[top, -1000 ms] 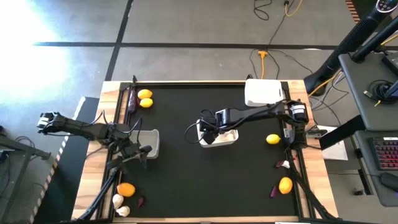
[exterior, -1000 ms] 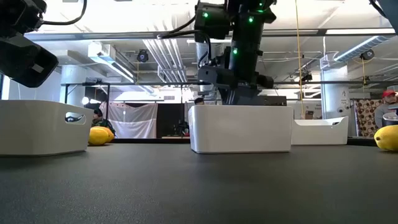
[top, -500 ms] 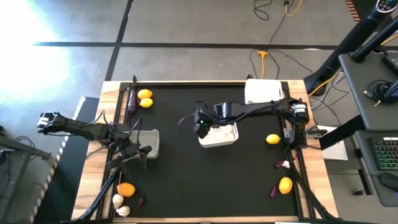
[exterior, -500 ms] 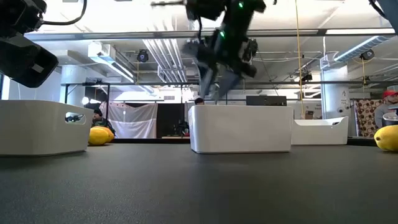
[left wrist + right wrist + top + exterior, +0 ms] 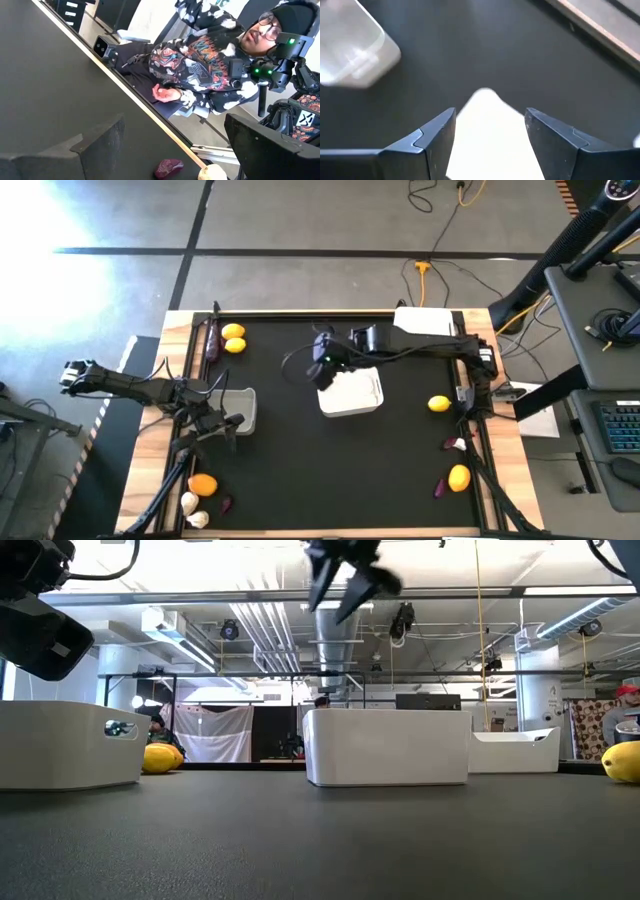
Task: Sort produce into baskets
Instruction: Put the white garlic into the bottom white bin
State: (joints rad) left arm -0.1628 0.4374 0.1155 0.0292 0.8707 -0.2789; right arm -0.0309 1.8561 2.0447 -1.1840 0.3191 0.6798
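Bench [image 5: 300, 470] is a black mat with a wood rim, produce scattered at the edges: two lemons [image 5: 233, 338] beside a dark eggplant [image 5: 211, 340] at the far left corner, its long axis running along the left edge. An orange citrus [image 5: 203, 484], garlic bulbs [image 5: 193, 510] and a small purple piece [image 5: 227, 504] sit at the near left corner. On the right side — one lemon [image 5: 439, 404], another citrus [image 5: 459, 477] with purple pieces [image 5: 442, 487] near it.

Three white baskets: middle basket [image 5: 351, 394] at centre, left basket [image 5: 236, 409] under the left arm, far basket [image 5: 422, 328] at the far right corner. The right gripper blocks the far-left corner of the middle basket from above.

Right gripper [image 5: 322, 358] hangs above the far-left corner of the middle basket, arm stretched across from the right, raised high in the low view [image 5: 345, 580]. Its fingers [image 5: 432, 137] are spread apart, holding nothing, pointing down at the basket.

Left gripper [image 5: 226, 428] waits low by the left basket — cannot tell its state.

A person [image 5: 210, 55] sits beyond the bench edge.
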